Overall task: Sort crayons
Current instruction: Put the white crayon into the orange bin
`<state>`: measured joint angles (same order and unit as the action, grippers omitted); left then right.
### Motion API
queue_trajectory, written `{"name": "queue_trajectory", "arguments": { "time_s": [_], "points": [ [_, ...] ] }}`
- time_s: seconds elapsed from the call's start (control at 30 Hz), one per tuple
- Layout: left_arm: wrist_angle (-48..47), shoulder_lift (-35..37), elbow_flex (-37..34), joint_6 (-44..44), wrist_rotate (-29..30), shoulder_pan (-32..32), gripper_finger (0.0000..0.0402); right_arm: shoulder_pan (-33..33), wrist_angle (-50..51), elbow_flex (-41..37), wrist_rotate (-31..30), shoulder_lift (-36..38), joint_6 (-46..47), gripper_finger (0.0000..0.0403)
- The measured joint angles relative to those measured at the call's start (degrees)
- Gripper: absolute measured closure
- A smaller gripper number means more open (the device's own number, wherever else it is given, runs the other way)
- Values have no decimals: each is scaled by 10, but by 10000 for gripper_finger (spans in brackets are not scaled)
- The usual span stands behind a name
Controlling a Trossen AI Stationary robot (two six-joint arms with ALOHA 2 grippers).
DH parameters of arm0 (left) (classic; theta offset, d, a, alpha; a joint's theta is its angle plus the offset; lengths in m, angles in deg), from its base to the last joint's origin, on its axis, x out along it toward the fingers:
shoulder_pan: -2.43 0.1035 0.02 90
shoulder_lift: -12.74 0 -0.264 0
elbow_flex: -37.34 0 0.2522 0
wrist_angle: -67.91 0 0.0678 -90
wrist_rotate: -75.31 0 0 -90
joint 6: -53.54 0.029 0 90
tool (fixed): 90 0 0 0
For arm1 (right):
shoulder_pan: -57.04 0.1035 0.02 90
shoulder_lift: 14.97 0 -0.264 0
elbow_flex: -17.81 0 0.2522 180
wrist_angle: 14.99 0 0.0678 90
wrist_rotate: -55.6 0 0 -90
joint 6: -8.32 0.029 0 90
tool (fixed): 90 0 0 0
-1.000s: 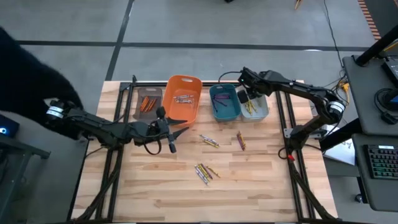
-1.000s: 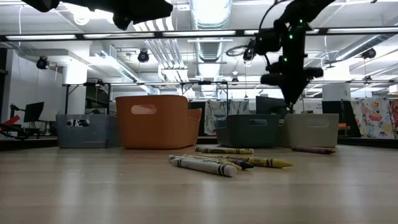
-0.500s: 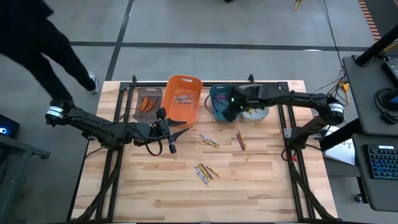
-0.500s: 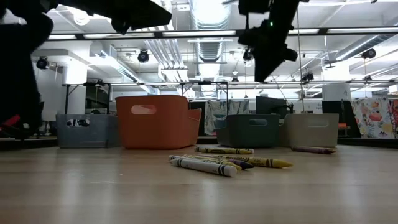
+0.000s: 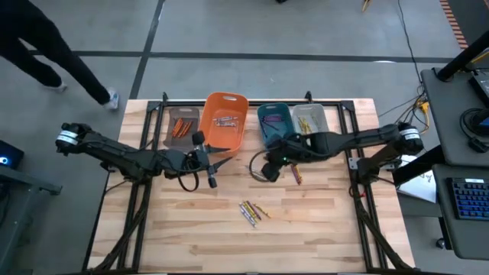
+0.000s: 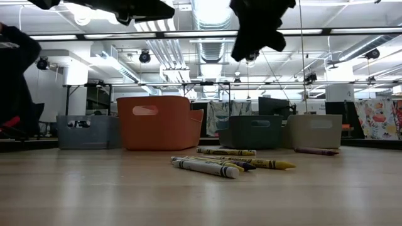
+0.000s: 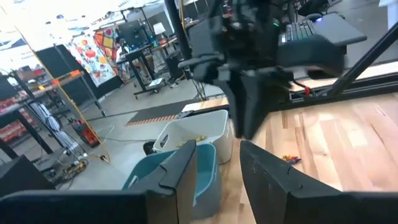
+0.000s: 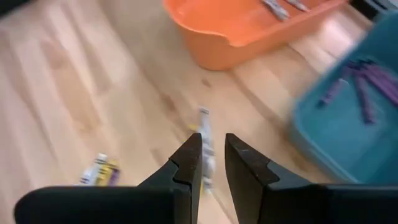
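Several short thin wax crayons [image 5: 257, 175] on our wooden bench [image 5: 321, 221] look light, stiff, snappable; right gripper [image 5: 267, 169], jaws narrowly spread and empty, should pinch mid-shaft.

The table [image 5: 321, 229] is of pale wood planks with visible grain, smooth and matt. The orange bin [image 5: 226, 121] and the teal bin [image 5: 265, 116] near the far edge look like smooth plastic. The crayons [image 6: 207, 166] have paper wrappers.
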<state>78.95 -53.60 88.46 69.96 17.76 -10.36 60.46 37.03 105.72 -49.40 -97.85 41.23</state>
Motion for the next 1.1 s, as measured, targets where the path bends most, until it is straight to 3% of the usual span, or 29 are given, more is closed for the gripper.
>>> {"name": "queue_trajectory", "arguments": {
  "time_s": [0.23,0.7,1.1],
  "points": [
    [2,34,6,5,0,0,294,9,-73,2,0,-74,-19,344],
    [-14,102,-11,7,0,0,294,-11,-7,78,4,-242,-71,344],
    [-14,83,-12,0,0,0,294,-15,8,110,5,-275,-126,344]
  ]
}}
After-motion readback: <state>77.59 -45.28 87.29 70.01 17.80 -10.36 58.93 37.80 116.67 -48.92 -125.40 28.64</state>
